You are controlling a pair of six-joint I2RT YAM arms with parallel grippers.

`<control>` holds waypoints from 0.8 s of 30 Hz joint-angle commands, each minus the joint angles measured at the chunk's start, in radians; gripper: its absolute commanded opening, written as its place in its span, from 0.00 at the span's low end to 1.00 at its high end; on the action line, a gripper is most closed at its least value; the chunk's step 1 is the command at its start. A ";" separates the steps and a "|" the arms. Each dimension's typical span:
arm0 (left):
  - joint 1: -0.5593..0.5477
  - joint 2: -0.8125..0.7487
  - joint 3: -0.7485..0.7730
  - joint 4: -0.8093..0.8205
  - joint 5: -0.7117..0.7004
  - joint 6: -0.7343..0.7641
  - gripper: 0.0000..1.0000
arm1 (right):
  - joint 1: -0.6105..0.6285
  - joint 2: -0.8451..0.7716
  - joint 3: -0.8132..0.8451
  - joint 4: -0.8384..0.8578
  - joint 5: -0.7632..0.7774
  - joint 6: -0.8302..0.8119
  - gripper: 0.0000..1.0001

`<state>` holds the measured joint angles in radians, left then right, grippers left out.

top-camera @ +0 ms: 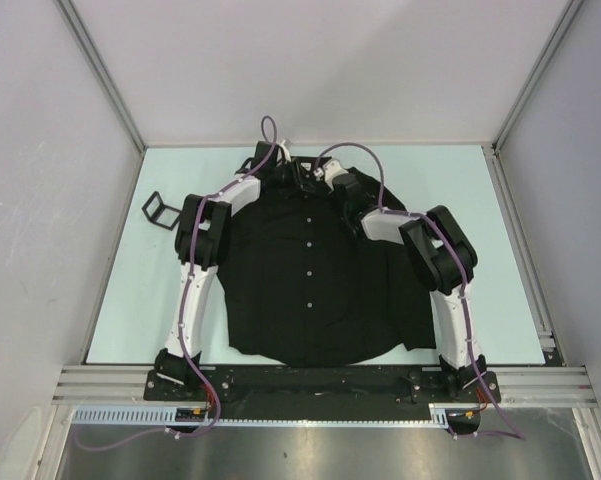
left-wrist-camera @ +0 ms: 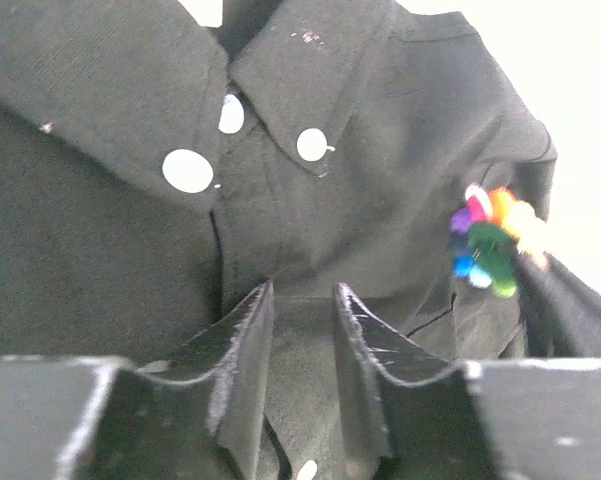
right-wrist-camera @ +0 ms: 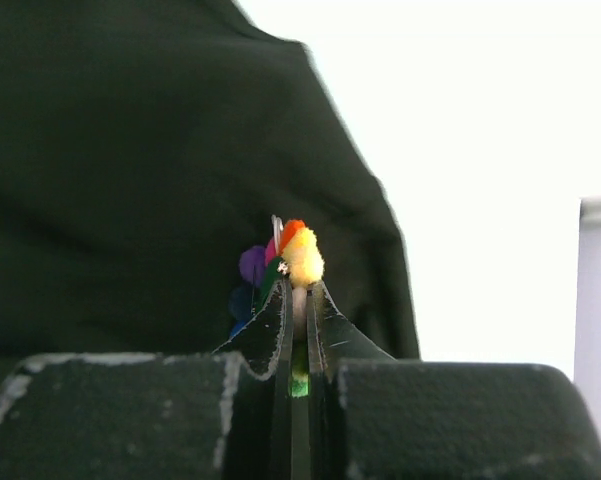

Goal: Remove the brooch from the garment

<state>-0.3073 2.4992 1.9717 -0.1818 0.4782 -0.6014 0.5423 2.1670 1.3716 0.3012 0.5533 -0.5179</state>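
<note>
The garment (top-camera: 300, 300), a black button-up shirt, lies flat on the table with its collar at the far end. In the left wrist view the collar (left-wrist-camera: 130, 110) and white buttons (left-wrist-camera: 188, 170) fill the frame. The brooch (left-wrist-camera: 490, 240), a small rainbow flower, is held at the right above the shirt. My right gripper (right-wrist-camera: 298, 285) is shut on the brooch (right-wrist-camera: 302, 255), whose yellow and orange petals stick out above the fingertips. My left gripper (left-wrist-camera: 303, 292) is open over the button placket just below the collar, with black cloth showing in the gap. The grippers (top-camera: 298, 168) are apart, the right one off toward the shoulder.
A small black wire-frame object (top-camera: 160, 210) lies on the pale table (top-camera: 500, 300) left of the shirt. Grey walls enclose the table on three sides. Purple cables loop above both arms near the collar.
</note>
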 commanded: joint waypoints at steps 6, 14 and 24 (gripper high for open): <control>-0.001 -0.154 -0.103 0.109 0.023 0.120 0.55 | -0.090 -0.102 -0.039 -0.027 -0.029 0.139 0.00; -0.010 -0.408 -0.401 0.352 0.080 0.163 0.71 | -0.102 -0.288 -0.042 -0.112 -0.246 0.304 0.00; -0.009 -0.407 -0.430 0.498 0.388 0.150 0.68 | -0.312 -0.299 -0.138 0.079 -1.082 0.666 0.00</control>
<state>-0.3122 2.1201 1.5570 0.1818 0.7044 -0.4526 0.3008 1.8217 1.2606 0.2928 -0.1265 -0.0536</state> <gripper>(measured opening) 0.681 0.034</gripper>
